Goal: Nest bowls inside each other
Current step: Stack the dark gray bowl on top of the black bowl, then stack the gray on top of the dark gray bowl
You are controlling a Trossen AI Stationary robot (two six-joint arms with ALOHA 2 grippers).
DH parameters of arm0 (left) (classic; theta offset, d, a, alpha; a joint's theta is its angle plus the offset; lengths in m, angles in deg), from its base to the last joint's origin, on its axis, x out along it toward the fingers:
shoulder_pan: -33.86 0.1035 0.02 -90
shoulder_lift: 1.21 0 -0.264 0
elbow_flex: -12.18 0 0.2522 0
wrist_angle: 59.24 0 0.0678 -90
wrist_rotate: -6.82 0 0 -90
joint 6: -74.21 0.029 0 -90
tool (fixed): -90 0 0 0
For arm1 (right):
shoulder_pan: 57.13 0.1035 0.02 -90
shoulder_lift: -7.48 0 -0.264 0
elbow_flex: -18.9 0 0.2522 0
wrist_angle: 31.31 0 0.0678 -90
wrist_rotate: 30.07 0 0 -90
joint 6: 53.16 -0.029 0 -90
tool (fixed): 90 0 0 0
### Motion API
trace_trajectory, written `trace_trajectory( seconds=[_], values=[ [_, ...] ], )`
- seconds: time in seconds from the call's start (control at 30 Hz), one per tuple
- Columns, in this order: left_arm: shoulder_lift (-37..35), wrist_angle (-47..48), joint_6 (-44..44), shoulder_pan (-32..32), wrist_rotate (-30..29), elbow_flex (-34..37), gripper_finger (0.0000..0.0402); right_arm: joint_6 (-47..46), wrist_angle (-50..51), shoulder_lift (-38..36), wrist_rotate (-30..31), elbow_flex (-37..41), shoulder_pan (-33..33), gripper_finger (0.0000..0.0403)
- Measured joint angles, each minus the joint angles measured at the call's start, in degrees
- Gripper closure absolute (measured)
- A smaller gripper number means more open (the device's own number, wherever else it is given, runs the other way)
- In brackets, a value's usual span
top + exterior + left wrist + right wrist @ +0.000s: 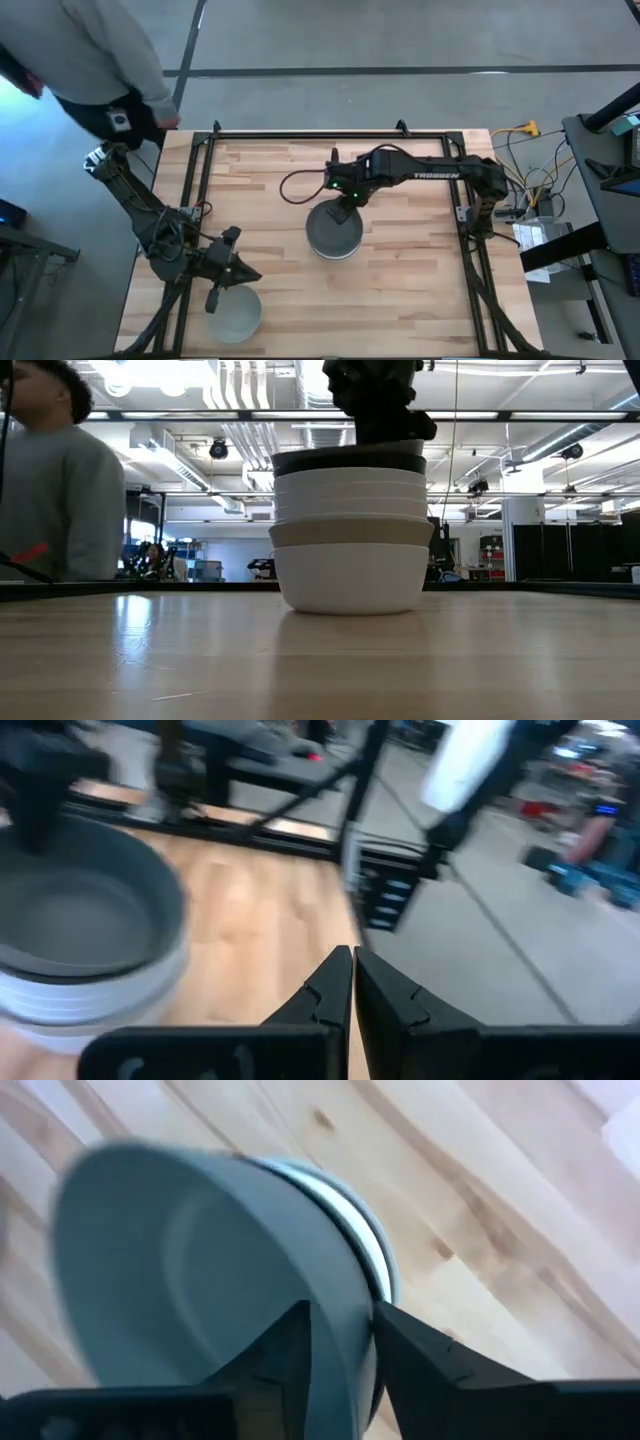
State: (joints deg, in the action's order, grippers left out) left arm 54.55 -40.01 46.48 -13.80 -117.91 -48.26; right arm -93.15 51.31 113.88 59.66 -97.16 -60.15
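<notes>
A stack of nested bowls (pixel 332 238) stands on its base at the table's middle. In the low view the stack (pixel 350 550) has a white bowl at the bottom, then a beige-grey one, several white ones and a dark rim on top. The top bowl (pixel 180 1260) is matte grey. My right gripper (pixel 343 1330) is above the stack, pointing steeply down. It is open, with one finger inside the grey bowl's rim and one outside. My left gripper (pixel 352 970) is shut on nothing and hovers at the near left, next to a lone pale grey bowl (pixel 237 312). My right gripper's fingers (pixel 285 1355) stand on either side of the top grey bowl's rim (pixel 345 1295), coming from above, with one inside the bowl and one outside. I cannot tell whether they touch the wall. The bowl sits level, nested in the stack.
A black metal frame (pixel 330 133) runs along the table's edges. A person in a grey top (pixel 90 60) stands at the far left corner, also visible in the low view (pixel 50 490). Bare wood lies to the right of the stack.
</notes>
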Motion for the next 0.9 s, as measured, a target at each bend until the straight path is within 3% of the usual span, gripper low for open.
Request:
trace_trajectory(
  seconds=[0.13,0.37,0.67,0.9],
  values=[
    [-1.0,0.1,-0.4,-0.1,6.2,0.1,0.0402,0.0,-0.2,-0.2,1.3,-3.1,0.0,0.0286],
    [-1.6,0.2,-0.3,-0.2,6.8,0.1,0.0402,1.5,-0.3,-0.1,4.3,-4.7,0.0,0.0281],
    [-1.6,2.1,-0.8,-0.9,6.8,0.2,0.0402,-0.1,-0.6,0.1,3.3,-2.3,0.8,0.0345],
    [-1.1,27.7,-21.2,-7.4,7.9,-1.7,0.0402,-1.0,-1.2,-1.1,3.6,-3.7,6.5,0.0374]
  ],
)
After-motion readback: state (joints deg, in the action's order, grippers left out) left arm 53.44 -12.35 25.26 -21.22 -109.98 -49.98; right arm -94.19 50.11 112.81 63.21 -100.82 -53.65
